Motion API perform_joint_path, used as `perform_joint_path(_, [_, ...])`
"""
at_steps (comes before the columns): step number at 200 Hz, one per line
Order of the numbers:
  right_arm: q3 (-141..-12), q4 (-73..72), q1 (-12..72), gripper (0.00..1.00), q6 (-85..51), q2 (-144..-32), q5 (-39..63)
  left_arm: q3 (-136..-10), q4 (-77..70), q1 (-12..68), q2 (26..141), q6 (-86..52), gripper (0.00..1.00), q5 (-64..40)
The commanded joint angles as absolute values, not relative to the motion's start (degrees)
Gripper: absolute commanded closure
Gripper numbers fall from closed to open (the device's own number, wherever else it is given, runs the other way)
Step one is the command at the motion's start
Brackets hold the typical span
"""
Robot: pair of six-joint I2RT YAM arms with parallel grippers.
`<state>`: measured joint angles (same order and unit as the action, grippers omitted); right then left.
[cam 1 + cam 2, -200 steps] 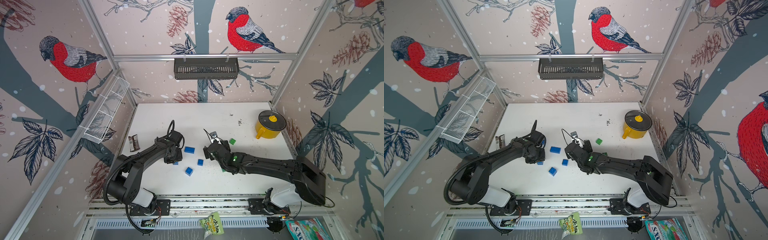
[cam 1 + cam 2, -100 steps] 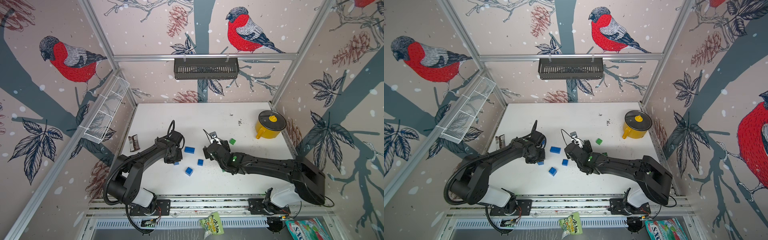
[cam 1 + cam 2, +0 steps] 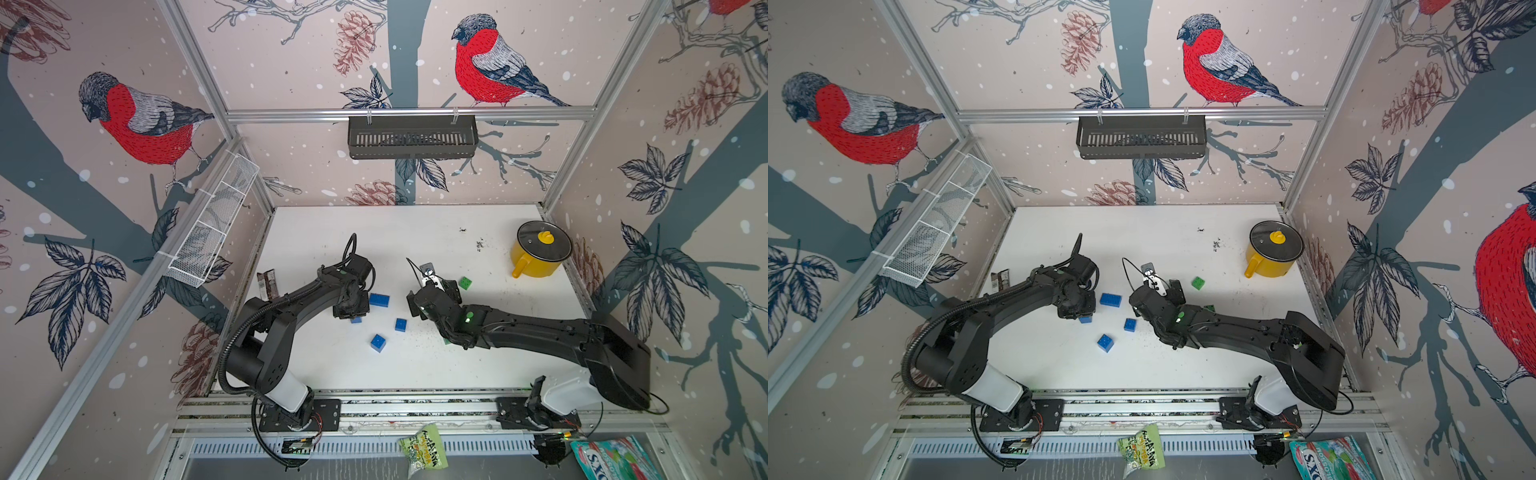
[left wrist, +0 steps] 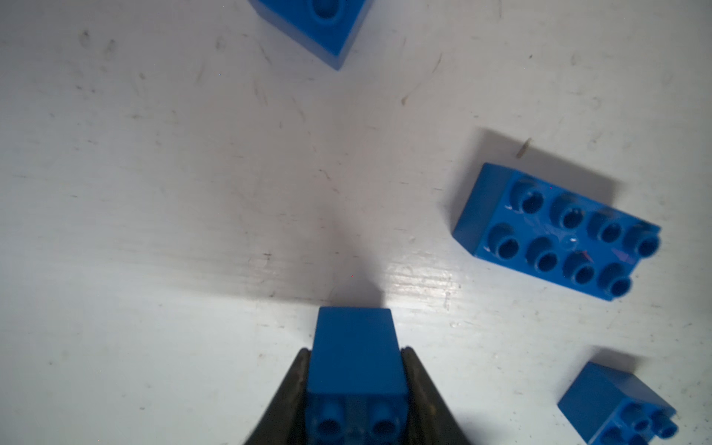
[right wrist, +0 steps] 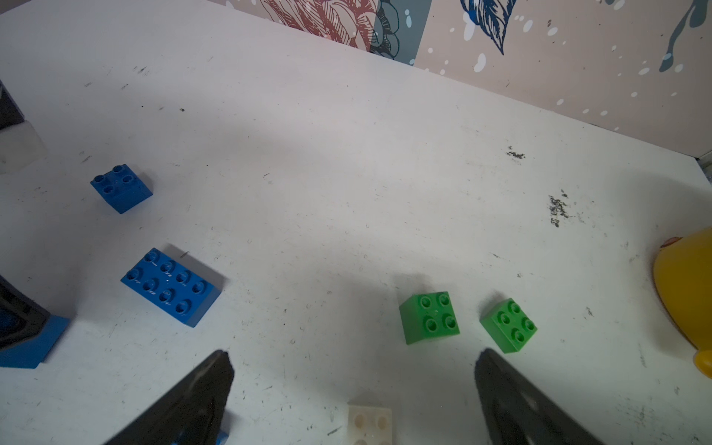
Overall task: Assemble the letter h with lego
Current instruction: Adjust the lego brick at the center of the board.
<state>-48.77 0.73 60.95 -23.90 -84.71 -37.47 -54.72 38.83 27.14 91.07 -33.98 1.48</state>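
Lego pieces lie spread over the white tabletop (image 3: 415, 241). Leftmost, a small blue studded plastic cube (image 4: 356, 343) is clamped between the black fingers (image 4: 420, 389) of the left tool (image 4: 356, 352), its studs turned toward the wrist. It sits low at the tabletop, though whether it touches cannot be told. Farther back, mostly hidden under the arm in both top views, a loose blue cube (image 4: 323, 31) stands by itself. Just right of the left tool lies a long blue eight-stud brick (image 3: 379, 300), studs up and touching nothing. Nearer the robot's base sit a near blue cube (image 3: 378, 343) and, a little right of it, a middle blue cube (image 3: 400, 324), the two apart from each other. Next comes the right tool (image 5: 354, 357), its two fingers spread wide with nothing held, hanging above the tabletop. A white brick (image 5: 370, 424) lies on the surface between those fingers, cut off by the edge of the right wrist view. Ahead of the fingertips stand a first green cube (image 5: 429, 318) and a second green cube (image 5: 508, 325), near each other but not touching, studs up. Far right, well apart from the bricks, a yellow pot (image 3: 540, 270) with a dark glass lid (image 3: 534, 251) stands near the wall.
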Motion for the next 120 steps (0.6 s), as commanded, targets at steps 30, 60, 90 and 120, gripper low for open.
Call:
perform_joint_path(30, [-48.44,0.70,60.99,0.00,-24.61,-83.74,-38.50,-55.56,40.66,27.95,92.81,-32.77,0.66,1.68])
perform_joint_path(60, [-48.43,0.79,60.99,0.01,-24.57,-83.59,-38.28,-56.09,41.01,28.06,93.73,-32.30,0.65,1.68])
perform_joint_path(90, [-48.47,0.72,60.99,0.00,-24.65,-83.61,-38.10,-56.59,41.56,28.20,94.20,-31.67,0.62,1.59])
perform_joint_path(120, [-48.68,0.94,60.95,0.01,-24.71,-83.98,-38.13,-56.86,42.35,28.17,94.81,-30.88,0.59,1.67])
